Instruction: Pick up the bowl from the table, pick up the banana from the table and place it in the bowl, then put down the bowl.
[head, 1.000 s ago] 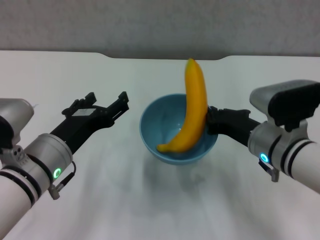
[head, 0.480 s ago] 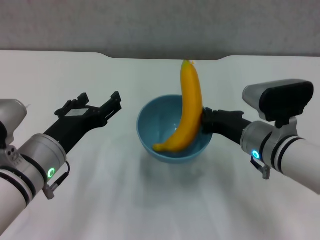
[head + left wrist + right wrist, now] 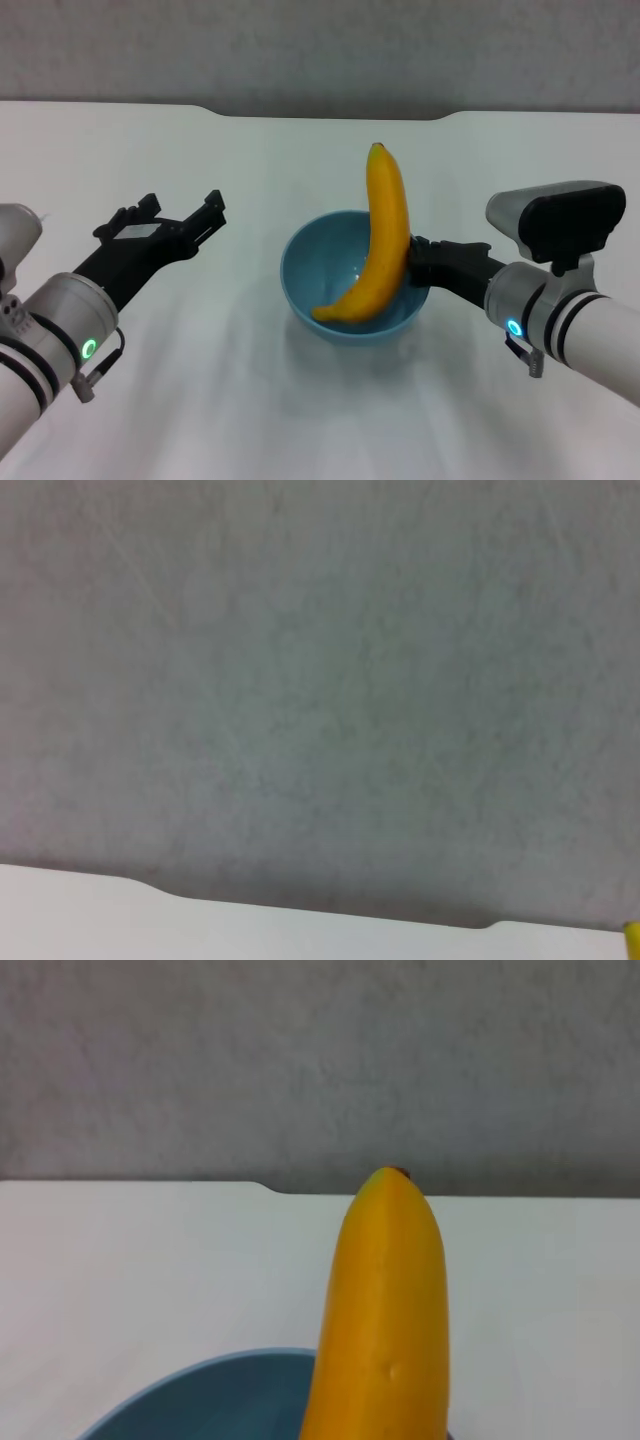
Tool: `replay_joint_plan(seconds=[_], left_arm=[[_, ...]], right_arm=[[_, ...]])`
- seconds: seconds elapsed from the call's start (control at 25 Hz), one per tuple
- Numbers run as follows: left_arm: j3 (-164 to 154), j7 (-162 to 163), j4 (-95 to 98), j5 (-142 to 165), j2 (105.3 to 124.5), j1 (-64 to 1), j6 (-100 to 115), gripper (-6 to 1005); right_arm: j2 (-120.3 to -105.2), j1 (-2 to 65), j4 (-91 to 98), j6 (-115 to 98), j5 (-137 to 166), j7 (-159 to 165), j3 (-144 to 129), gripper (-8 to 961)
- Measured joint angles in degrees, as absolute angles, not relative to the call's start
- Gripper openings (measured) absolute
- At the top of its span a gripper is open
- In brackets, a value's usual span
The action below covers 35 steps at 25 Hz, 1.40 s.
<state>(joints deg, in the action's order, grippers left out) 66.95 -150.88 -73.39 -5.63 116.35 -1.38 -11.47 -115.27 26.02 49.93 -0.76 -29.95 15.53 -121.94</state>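
The light-blue bowl is at the middle of the white table. The yellow banana stands in it, lower end inside and dark tip leaning up over the right rim. My right gripper is shut on the bowl's right rim, just behind the banana. My left gripper is open and empty, left of the bowl and apart from it. The right wrist view shows the banana close up above the bowl's rim. I cannot tell whether the bowl rests on the table.
The table's far edge with its shallow notch runs along a grey wall. The left wrist view shows only that wall, the table's edge and a bit of the banana. Bare tabletop lies around the bowl.
My left gripper has drawn back to the left, away from the bowl, staying open. The bowl and banana have sunk a little in view with my right gripper.
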Motion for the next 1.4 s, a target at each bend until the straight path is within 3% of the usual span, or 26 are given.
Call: replay_joint_plan(seconds=[0.6,0.84,1.24,1.4], left_arm=[[67.8,-151.1,-72.1,-5.6,116.37,-0.9,-11.9,887],[68.0,-151.0,-71.8,-5.6,116.37,-0.8,-11.9,887],[70.1,-150.9,-71.9,-5.7,116.43,1.1,-12.0,886],[71.0,-150.9,-72.3,-5.7,116.45,2.0,-12.2,886]], right_arm=[[-115.31,26.2,47.6,-0.8,-31.2,15.8,-124.6,113],[-115.31,25.9,48.3,-0.9,-31.2,15.8,-124.5,171],[-114.9,21.0,55.4,0.3,-30.6,12.8,-121.1,612],[-115.0,17.3,59.8,1.3,-30.5,7.3,-118.7,694]])
